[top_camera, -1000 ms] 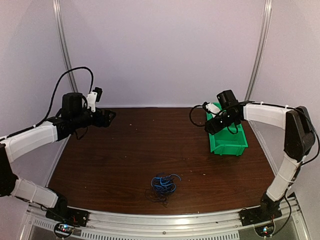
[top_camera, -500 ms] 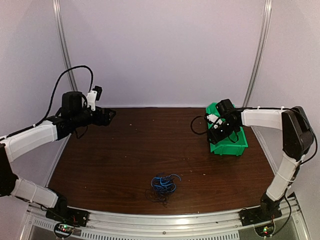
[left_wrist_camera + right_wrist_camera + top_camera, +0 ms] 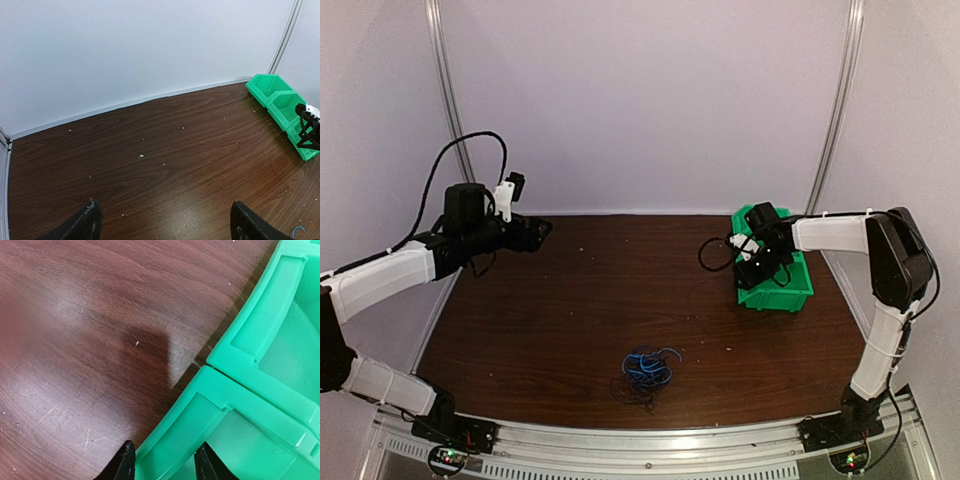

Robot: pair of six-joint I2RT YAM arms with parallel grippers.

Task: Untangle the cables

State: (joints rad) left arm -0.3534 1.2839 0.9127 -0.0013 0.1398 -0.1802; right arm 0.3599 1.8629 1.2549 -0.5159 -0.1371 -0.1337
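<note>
The cables (image 3: 645, 372) lie as a small tangle of blue and dark wires on the brown table, near its front edge at the middle; a scrap of blue cable (image 3: 298, 230) shows in the left wrist view's lower right corner. My left gripper (image 3: 540, 232) hovers wide open over the back left of the table, far from the tangle, its jaws (image 3: 165, 222) with nothing between them. My right gripper (image 3: 752, 262) is down at the green bin (image 3: 782, 292) on the right. Its jaws (image 3: 165, 462) straddle the bin's side wall (image 3: 175, 440), one finger outside and one inside.
The green bin (image 3: 280, 100) is a row of joined compartments by the right edge of the table. White walls and metal rails (image 3: 448, 90) enclose the table. Small white crumbs (image 3: 142, 156) dot the wood at the back.
My right arm has dropped down from above the bin to its left wall, and its jaws have narrowed around that wall. The left arm and the cable tangle have not moved.
</note>
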